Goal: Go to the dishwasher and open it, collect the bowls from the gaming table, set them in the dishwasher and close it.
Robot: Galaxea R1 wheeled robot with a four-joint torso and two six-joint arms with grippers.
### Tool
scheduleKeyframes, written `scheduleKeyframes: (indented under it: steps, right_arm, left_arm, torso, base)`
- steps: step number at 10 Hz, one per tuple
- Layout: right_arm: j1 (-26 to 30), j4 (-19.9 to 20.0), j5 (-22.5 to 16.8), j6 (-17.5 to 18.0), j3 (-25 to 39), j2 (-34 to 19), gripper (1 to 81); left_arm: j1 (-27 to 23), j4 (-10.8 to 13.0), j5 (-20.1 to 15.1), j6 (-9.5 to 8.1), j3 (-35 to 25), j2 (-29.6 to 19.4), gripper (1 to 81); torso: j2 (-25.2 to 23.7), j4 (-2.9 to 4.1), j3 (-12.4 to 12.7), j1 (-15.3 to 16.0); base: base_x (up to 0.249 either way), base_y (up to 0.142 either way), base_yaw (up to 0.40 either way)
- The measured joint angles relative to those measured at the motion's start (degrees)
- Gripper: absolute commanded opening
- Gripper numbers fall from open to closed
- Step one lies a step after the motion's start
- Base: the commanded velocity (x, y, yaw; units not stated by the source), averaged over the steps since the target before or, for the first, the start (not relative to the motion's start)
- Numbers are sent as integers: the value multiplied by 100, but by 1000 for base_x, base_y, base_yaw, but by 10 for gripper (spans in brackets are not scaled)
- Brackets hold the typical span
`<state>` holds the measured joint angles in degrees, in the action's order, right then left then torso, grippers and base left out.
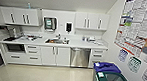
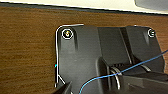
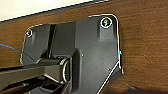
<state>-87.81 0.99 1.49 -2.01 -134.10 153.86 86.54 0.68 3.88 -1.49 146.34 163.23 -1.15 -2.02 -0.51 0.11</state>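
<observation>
Dishwasher (image 1: 80,57), stainless-steel front, flat and rectangular, door shut, horizontal bar handle along its upper edge; set in the white base cabinets a little right of centre in the head view, about five o'clock from the sink (image 1: 57,41). Flanked by smooth white cabinet doors (image 1: 56,55) at nine o'clock and a stack of white drawers (image 1: 97,56) at three o'clock. Topped by a pale countertop (image 1: 74,44) carrying small clutter too blurred to name. Above, at twelve o'clock, white wall cabinets (image 1: 92,21) with slim vertical handles, a dark soap dispenser (image 1: 68,27) and a paper-towel dispenser (image 1: 49,23). Far left, a dark built-in oven (image 1: 15,47) under the counter. At four o'clock from the dishwasher, nearer the camera, three bins: a blue-lidded bin (image 1: 106,67), a green-lidded bin (image 1: 113,80) and a black-lidded bin. On the right wall, a notice board (image 1: 138,25) crowded with printed sheets. Glossy cream floor (image 1: 42,76) between camera and cabinets.

Both wrist views: dark rounded robot plate over brown wood-grain surface (image 2: 27,50), matching grain beside the right wrist (image 3: 142,37); thin blue cable (image 2: 140,65) crossing the left one. Well apart from the dishwasher on either arm. Finger state on left and right: cannot tell. Arm pose otherwise hard to make out.
</observation>
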Motion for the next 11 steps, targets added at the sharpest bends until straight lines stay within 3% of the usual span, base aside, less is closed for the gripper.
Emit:
scheduleKeyframes:
  steps: [11]
  right_arm:
    - [-1, 0, 2, 6, 28, 9, 811]
  left_arm:
    - [63, 2, 4, 0, 6, 46, 811]
  torso:
    - [2, 0, 0, -2]
  base:
    - [141, 0, 0]
